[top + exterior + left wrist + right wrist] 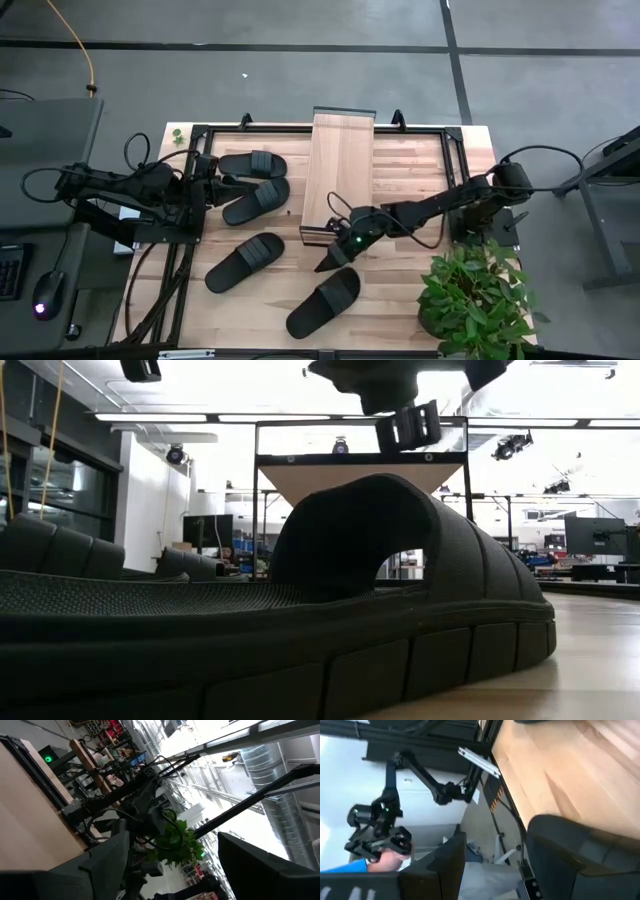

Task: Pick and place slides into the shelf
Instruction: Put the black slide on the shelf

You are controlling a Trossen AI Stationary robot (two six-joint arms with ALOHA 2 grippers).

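Four black slides lie sole-down on the wooden table: two at far left (pixel 252 163) (pixel 257 200), one in the middle (pixel 244 262), one nearer the near edge (pixel 323 303), which fills the low view (pixel 380 580). The shelf (pixel 340 165), a light plank on a black frame, stands across the table's middle. My right gripper (pixel 333 257) hovers open by the shelf's near end, well above the nearest slide's toe; its wrist view shows empty space between the fingers (pixel 492 865). My left gripper (pixel 207 187) is open (pixel 172 870) beside the two far-left slides.
A potted plant (pixel 478 295) stands at the table's near right corner, close under my right arm. Black frame rails run along the table's left side (pixel 185 250) and far edge. Bare wood shows right of the shelf (pixel 410 175).
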